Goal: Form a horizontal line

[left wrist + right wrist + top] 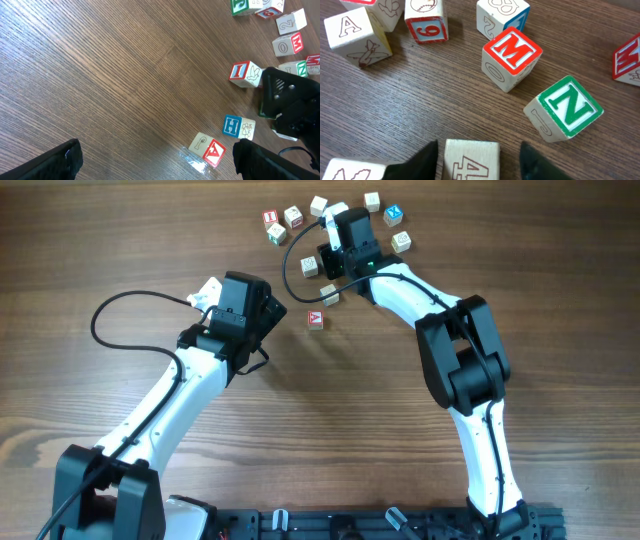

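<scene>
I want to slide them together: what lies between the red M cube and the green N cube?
Only bare table between the red M cube and the green N cube, per the right wrist view.

Wooden desk (120, 240); overhead, a blue-lettered cube (394, 214) at one o'clock; right wrist view, a green N cube (567, 107) at four o'clock.

Cube (471, 161) between right pincer (480, 156) fingers cut by bottom edge; lettering partly lost.
</scene>
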Robot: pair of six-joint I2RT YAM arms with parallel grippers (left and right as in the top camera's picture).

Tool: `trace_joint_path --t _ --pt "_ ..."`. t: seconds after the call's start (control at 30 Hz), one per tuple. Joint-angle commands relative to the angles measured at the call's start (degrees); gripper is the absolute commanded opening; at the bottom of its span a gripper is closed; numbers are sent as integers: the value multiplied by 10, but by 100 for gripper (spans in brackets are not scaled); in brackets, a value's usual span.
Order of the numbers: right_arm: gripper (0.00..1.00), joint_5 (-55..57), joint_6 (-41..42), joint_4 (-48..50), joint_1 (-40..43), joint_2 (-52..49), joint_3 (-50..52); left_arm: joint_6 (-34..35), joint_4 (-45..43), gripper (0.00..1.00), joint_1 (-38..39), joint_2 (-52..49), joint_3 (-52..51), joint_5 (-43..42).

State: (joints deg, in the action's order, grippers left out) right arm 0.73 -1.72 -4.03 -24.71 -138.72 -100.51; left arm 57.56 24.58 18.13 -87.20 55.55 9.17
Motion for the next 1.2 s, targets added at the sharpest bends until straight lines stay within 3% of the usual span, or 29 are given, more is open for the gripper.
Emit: trace_joint_path --t 0.0,0.1,0.3,0.6,0.87,1.17 --pt "36 3 4 -7 1 -25 -5 -5 1 100 -3 2 -3 14" --pt "27 3 4 -7 1 -25 -5 -5 1 100 -3 2 -3 14" --pt "24 6 4 -28 1 -23 -27 -5 1 100 -3 2 -3 14" --pt "23 6 9 -234 2 44 -158 -5 1 100 -3 2 -3 14" --pt "23 6 60 -407 3 163 -162 -6 14 100 -4 2 -3 28" --pt "21 -6 113 -585 3 181 -137 -5 58 100 -31 3 -3 44"
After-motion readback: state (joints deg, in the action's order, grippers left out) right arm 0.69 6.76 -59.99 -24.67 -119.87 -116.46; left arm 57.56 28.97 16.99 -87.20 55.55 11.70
